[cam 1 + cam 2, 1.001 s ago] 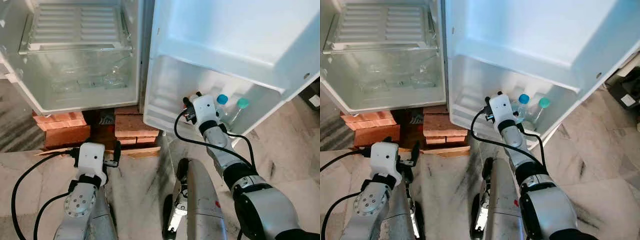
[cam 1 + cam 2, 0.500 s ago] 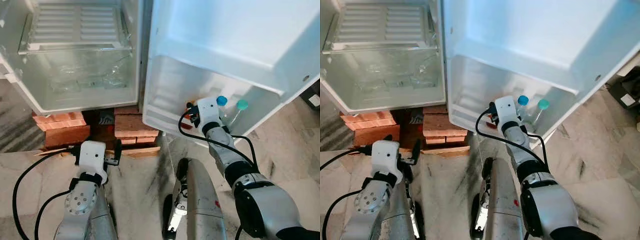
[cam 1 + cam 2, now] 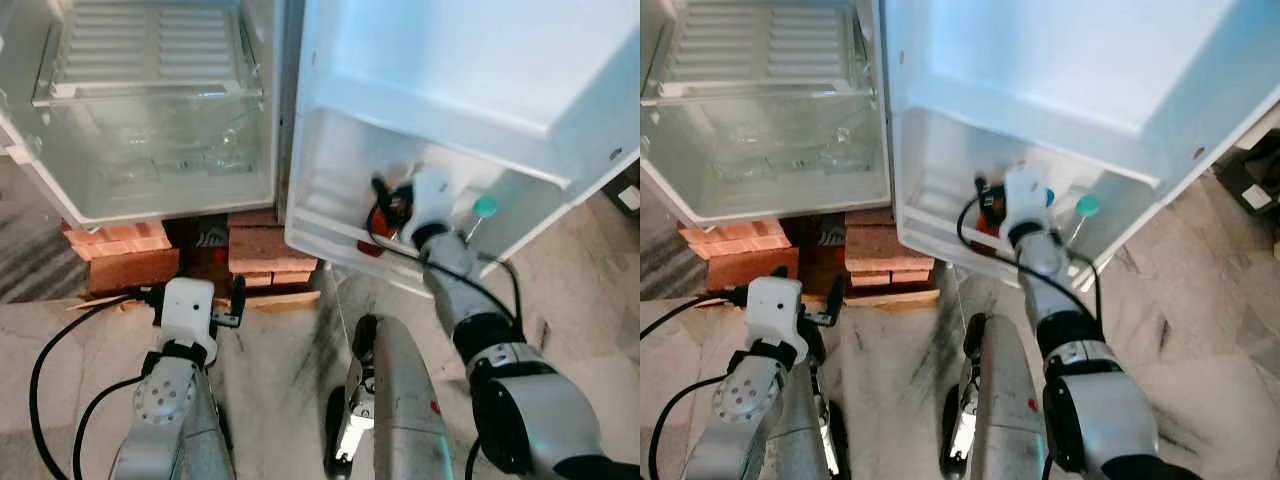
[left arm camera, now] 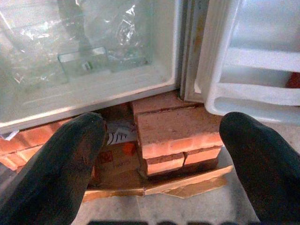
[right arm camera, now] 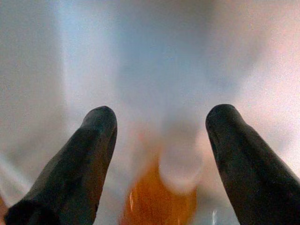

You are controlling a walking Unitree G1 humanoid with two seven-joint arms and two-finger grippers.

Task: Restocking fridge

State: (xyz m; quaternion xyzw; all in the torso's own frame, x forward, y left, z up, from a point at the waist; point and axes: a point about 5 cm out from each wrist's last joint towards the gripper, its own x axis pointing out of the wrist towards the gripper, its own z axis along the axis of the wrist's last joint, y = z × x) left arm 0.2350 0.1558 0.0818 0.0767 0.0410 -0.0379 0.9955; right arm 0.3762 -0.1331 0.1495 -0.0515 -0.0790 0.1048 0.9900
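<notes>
Rt pincer [image 5: 159, 154] inside door shelf [image 3: 330, 225], fingers spread wide, gripping nothing; orange bottle [image 5: 157, 197] stands between them, blurred. Green-cap bottle [image 3: 484, 208] just right. Lt pincer [image 4: 164, 154] open, empty, near bricks [image 4: 176, 136] under fridge [image 3: 150, 110].

We see the right wrist view badly blurred: the orange shape [image 5: 157, 199] between the right gripper's fingers [image 5: 75, 166] is a bottle. The right wrist hides most of a blue-capped bottle [image 3: 1047, 196] in the door shelf [image 3: 330, 235]. The fridge [image 3: 150, 130] is cut off by the frame's top.
</notes>
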